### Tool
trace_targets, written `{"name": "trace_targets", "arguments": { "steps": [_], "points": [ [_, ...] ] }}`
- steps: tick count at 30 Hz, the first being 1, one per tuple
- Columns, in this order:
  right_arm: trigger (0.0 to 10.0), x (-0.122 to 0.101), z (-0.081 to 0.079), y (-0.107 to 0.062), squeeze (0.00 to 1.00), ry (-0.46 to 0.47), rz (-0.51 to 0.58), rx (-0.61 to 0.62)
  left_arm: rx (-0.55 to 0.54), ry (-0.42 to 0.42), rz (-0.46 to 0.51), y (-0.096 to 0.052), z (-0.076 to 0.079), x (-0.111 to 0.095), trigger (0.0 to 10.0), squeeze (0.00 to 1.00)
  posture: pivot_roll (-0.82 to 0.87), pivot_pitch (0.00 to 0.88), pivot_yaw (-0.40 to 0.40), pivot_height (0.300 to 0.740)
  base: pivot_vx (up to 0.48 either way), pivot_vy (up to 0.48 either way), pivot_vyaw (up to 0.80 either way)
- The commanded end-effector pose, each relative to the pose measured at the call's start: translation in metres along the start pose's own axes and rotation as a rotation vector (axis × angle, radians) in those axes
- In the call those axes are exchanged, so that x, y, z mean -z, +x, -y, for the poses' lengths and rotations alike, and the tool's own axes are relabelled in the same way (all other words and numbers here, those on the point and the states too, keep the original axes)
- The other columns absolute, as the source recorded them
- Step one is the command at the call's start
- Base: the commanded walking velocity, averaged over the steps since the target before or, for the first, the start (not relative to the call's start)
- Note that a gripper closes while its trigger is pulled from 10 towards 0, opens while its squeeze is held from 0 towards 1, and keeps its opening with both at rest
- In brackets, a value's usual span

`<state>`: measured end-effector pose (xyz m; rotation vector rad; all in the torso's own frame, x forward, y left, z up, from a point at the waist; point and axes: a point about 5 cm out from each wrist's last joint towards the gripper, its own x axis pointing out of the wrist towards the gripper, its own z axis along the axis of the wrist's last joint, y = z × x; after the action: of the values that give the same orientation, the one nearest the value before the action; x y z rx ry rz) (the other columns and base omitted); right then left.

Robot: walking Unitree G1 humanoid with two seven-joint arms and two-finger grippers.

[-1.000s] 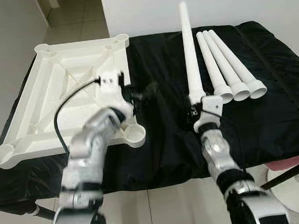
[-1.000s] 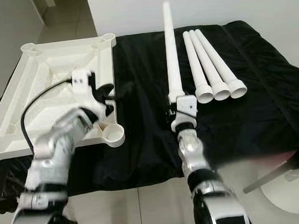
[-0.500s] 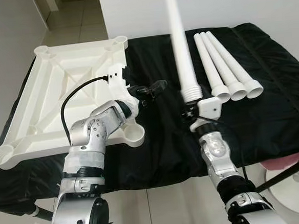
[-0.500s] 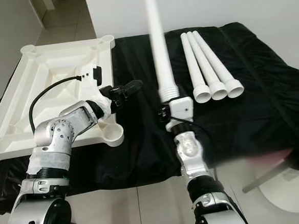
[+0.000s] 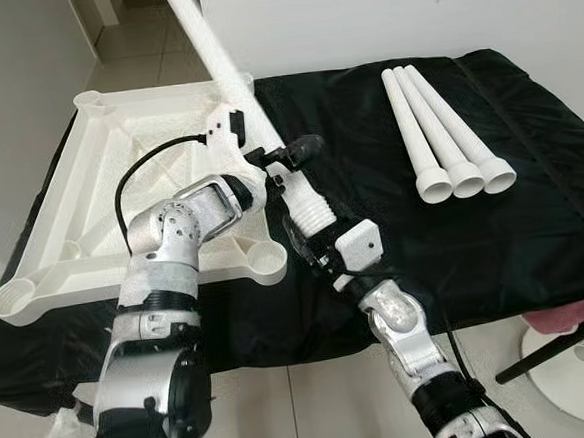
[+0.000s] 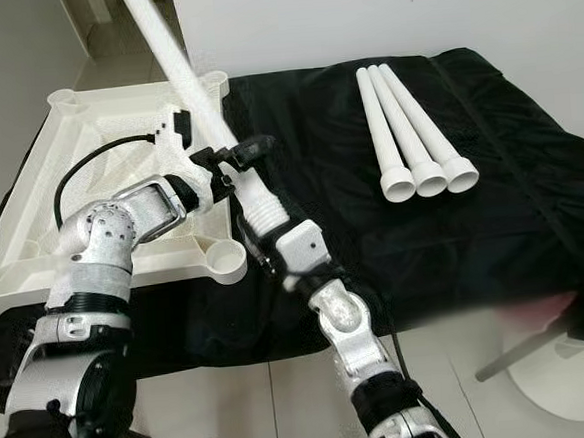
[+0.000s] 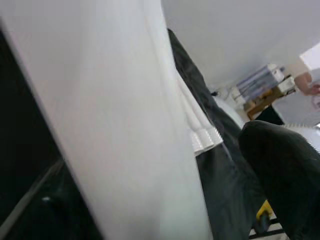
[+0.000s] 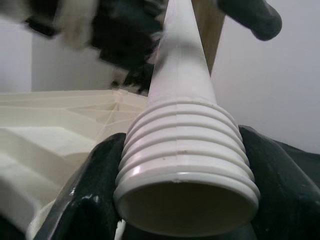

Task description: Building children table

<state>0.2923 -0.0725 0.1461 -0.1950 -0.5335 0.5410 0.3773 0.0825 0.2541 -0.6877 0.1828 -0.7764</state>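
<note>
White table leg [image 5: 266,136] is clamped at its threaded end by the right tool [image 5: 314,240], left tool [image 5: 286,157] parted around its shaft.

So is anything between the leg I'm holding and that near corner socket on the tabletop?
Nothing visible lies between them. The right hand grips the leg by its threaded end, right beside the near corner socket; the left hand sits higher on the leg.

White tabletop [image 5: 120,191], upside down on black cloth, left side; ribbed underside up, round leg sockets at corners. One white tapered leg [image 5: 224,78] raised, tilted far-left over tabletop's right edge, threaded wide end [image 5: 312,216] near and low. Three more legs [image 5: 444,133] flat, side by side, far right, wide ends near.
</note>
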Motion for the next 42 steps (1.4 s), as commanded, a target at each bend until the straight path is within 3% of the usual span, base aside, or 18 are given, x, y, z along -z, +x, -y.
{"name": "trace_targets", "arguments": {
  "steps": [1, 8, 23, 24, 26, 27, 37, 38, 39, 40, 42],
  "points": [
    [10.0, -0.002, -0.007, -0.004, 0.00, -0.018, 0.002, -0.045, 0.005, -0.016, 0.017, 0.000, 0.000, -0.011, 10.0, 0.00, -0.07, 0.013, 0.093, 0.740, 0.000, 0.000, 0.00],
    [10.0, -0.004, -0.005, -0.023, 0.00, -0.064, -0.012, -0.043, -0.065, -0.011, 0.048, -0.004, -0.013, -0.038, 10.0, 0.00, -0.08, 0.016, 0.105, 0.740, 0.000, 0.000, 0.00],
    [10.0, -0.006, -0.004, -0.021, 0.00, -0.078, -0.010, -0.035, -0.142, 0.024, 0.022, -0.004, -0.021, -0.053, 10.0, 0.00, -0.08, 0.000, 0.115, 0.740, 0.000, 0.000, 0.00],
    [10.0, -0.006, -0.005, -0.021, 0.00, -0.078, -0.010, -0.033, -0.150, 0.026, 0.017, -0.003, -0.022, -0.053, 3.0, 0.00, -0.08, 0.000, 0.117, 0.740, 0.000, 0.000, 0.00],
    [10.0, -0.006, -0.005, -0.020, 0.00, -0.078, -0.009, -0.032, -0.156, 0.027, 0.014, -0.003, -0.023, -0.053, 3.0, 0.00, -0.08, 0.000, 0.117, 0.740, 0.000, 0.000, 0.00],
    [10.0, -0.006, -0.006, -0.020, 0.00, -0.077, -0.009, -0.031, -0.157, 0.026, 0.021, -0.004, -0.023, -0.055, 0.0, 0.00, -0.07, 0.000, 0.119, 0.740, 0.000, 0.000, 0.00],
    [10.0, -0.006, -0.005, -0.016, 0.00, -0.045, -0.003, -0.008, -0.169, 0.029, 0.059, -0.006, -0.025, -0.066, 0.0, 0.00, -0.06, 0.000, 0.123, 0.740, 0.000, 0.000, 0.00],
    [10.0, -0.005, -0.005, -0.016, 0.33, -0.038, -0.004, -0.002, -0.173, 0.027, 0.061, -0.007, -0.026, -0.066, 0.0, 0.00, -0.06, 0.000, 0.121, 0.740, 0.000, 0.000, 0.00],
    [10.0, -0.005, -0.005, -0.016, 0.33, -0.038, -0.004, -0.002, -0.173, 0.027, 0.061, -0.007, -0.026, -0.066, 0.0, 0.00, -0.06, 0.000, 0.121, 0.740, 0.000, 0.000, 0.00],
    [10.0, -0.005, -0.005, -0.016, 0.99, -0.032, -0.005, 0.000, -0.183, 0.027, 0.062, -0.008, -0.028, -0.066, 0.0, 0.00, -0.06, 0.000, 0.121, 0.740, 0.000, 0.000, 0.00],
    [10.0, -0.005, -0.005, -0.016, 0.99, -0.028, -0.005, 0.002, -0.191, 0.028, 0.063, -0.008, -0.029, -0.067, 0.0, 0.00, -0.06, 0.000, 0.121, 0.740, 0.000, 0.000, 0.00]
  ]
}}
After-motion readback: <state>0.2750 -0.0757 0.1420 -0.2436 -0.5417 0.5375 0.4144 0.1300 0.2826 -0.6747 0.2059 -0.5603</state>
